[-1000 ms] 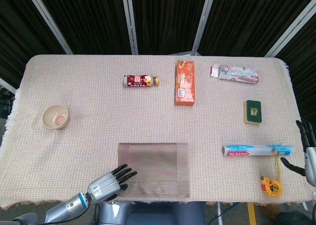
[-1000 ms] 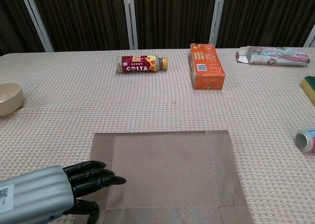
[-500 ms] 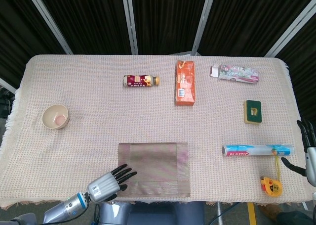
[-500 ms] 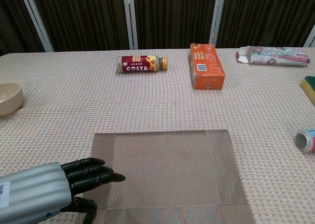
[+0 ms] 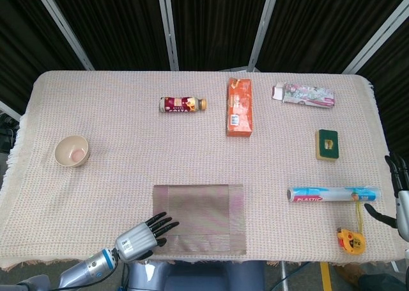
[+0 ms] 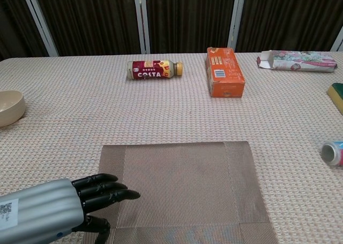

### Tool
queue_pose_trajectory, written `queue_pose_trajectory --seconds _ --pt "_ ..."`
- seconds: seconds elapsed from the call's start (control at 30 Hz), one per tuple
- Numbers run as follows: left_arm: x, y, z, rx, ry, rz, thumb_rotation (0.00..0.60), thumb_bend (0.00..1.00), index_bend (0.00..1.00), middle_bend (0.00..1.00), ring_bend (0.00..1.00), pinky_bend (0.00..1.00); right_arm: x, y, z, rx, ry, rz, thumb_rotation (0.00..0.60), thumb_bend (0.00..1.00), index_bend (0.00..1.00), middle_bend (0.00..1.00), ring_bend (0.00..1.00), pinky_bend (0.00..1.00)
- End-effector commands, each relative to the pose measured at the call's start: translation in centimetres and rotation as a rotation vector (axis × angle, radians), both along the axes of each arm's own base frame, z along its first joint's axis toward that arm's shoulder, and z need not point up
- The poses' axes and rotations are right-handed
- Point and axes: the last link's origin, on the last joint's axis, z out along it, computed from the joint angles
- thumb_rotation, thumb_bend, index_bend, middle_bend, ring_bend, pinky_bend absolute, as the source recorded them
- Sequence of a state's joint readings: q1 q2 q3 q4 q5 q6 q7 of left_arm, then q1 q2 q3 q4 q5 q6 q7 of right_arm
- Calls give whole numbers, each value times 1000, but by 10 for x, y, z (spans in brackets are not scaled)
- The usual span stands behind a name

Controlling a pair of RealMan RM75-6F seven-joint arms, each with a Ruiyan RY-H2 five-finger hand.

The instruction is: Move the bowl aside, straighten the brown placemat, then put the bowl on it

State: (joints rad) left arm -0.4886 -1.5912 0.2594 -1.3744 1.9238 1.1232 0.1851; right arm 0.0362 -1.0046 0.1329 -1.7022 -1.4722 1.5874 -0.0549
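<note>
The cream bowl (image 5: 71,151) stands apart at the table's left side, also at the left edge of the chest view as the bowl (image 6: 9,107). The brown placemat (image 5: 199,218) lies flat and square to the near table edge, seen as the placemat (image 6: 182,185) in the chest view. My left hand (image 5: 146,236) rests at the mat's near-left corner, fingers extended over its edge, holding nothing; the chest view shows the left hand (image 6: 99,197). My right hand (image 5: 396,195) stays at the far right table edge, fingers apart and empty.
A Costa bottle (image 5: 183,104), orange box (image 5: 239,107) and opened carton (image 5: 303,94) lie along the far side. A green sponge (image 5: 326,144), plastic-wrap roll (image 5: 333,194) and yellow tape measure (image 5: 348,239) occupy the right side.
My left hand has shifted slightly along the mat's near-left corner. The placemat, bowl and right hand have not visibly moved.
</note>
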Motion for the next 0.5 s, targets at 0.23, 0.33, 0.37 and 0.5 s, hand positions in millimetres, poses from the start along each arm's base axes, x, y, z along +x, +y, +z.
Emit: queue_pose_trajectory --seconds 0.23,0.33,0.37,0.5 --pt "0 0 -4 -3 4 3 600 382 470 0 0 0 0 0 0 0 1 -1 600 0 5 0 0 0" --pt "0 -1 -4 -6 3 4 600 387 499 0 0 0 0 0 0 0 1 -2 600 0 5 0 0 0" --pt "0 -1 -5 -5 4 3 600 397 513 0 0 0 0 0 0 0 1 -2 600 0 5 0 0 0" --pt "-1 -1 -5 -2 6 2 600 493 547 0 0 0 0 0 0 1 0 -2 600 0 5 0 0 0"
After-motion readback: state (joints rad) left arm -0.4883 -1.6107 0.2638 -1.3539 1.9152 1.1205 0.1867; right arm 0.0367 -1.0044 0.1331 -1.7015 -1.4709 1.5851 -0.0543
